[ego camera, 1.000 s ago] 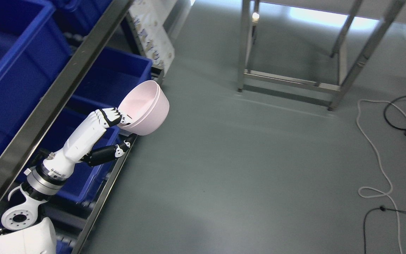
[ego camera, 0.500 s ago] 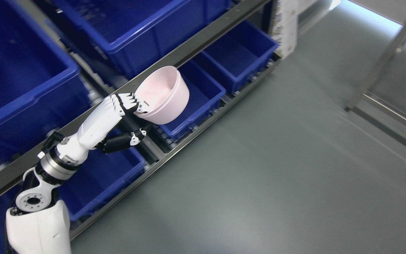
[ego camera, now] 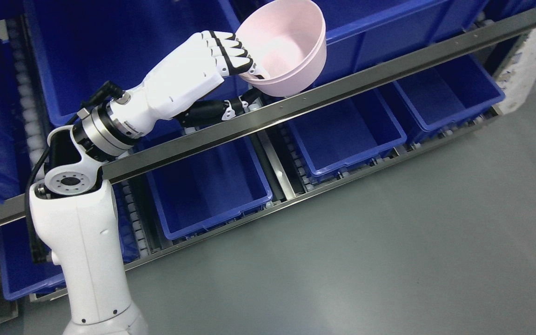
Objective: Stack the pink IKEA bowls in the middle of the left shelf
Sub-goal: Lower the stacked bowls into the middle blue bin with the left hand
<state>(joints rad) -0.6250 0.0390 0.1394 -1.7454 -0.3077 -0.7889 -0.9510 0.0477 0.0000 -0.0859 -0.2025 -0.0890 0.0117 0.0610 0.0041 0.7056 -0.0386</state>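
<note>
My left hand [ego camera: 240,77] is shut on the rim of the pink bowls [ego camera: 284,46], which look like two nested together, opening tilted up and toward me. Fingers [ego camera: 228,58] curl over the near rim and the thumb [ego camera: 231,108] reaches under the base. The bowls hang just above the steel front rail [ego camera: 342,90] of the shelf's middle level, in front of a large blue bin [ego camera: 379,23]. The left arm [ego camera: 86,223] rises from the lower left. The right hand is out of view.
Blue bins fill the shelf: large ones on the upper level [ego camera: 110,42], smaller ones below the rail [ego camera: 207,186], [ego camera: 342,135], [ego camera: 449,93]. Roller tracks [ego camera: 277,163] run between the lower bins. Grey floor [ego camera: 365,256] spreads at the lower right.
The camera has swung toward the shelf, so the whole picture shifted. My left hand has lifted the bowls from in front of the lower bins to above the middle rail.
</note>
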